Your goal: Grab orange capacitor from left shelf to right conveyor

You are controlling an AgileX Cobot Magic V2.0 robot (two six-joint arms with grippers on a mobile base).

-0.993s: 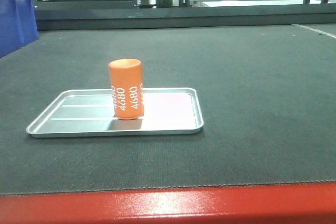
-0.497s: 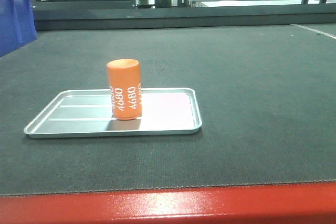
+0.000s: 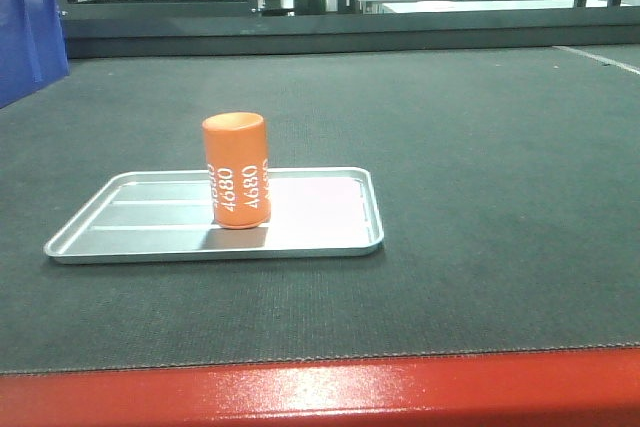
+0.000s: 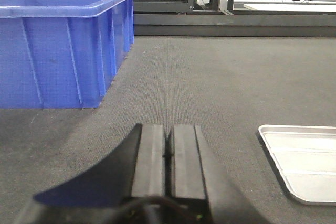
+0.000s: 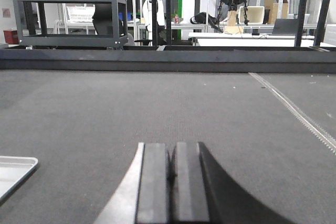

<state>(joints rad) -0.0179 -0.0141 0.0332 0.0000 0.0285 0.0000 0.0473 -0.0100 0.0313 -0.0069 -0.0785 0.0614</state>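
— Both grippers first: how do they stand?

— Left gripper [image 4: 168, 153] has its two dark fingers pressed together with only a thin seam between them, nothing held. Right gripper [image 5: 172, 174] looks the same, fingers closed flat against each other and empty. Each points level toward the belt.

— And the orange capacitor?

— Orange capacitor [image 3: 237, 171] stands upright in the silver tray [image 3: 325, 237], near the tray's middle, white "4680" running vertically up its side. Neither gripper touches it (it does not appear in either wrist view).

— Where does the tray sit?

— Flat on the right conveyor [image 3: 480, 147], the dark textured belt, a little back from the glossy red front edge [image 3: 400, 392]. The left wrist view catches the tray's left corner at its lower right; the right wrist view catches a corner at its lower left, so the tray lies between the two grippers.

— Anything else on the belt?

— A blue plastic bin [image 4: 58, 51] on the left side, well apart from the tray. Behind the belt there is dark framing and workbenches, too far off to read.
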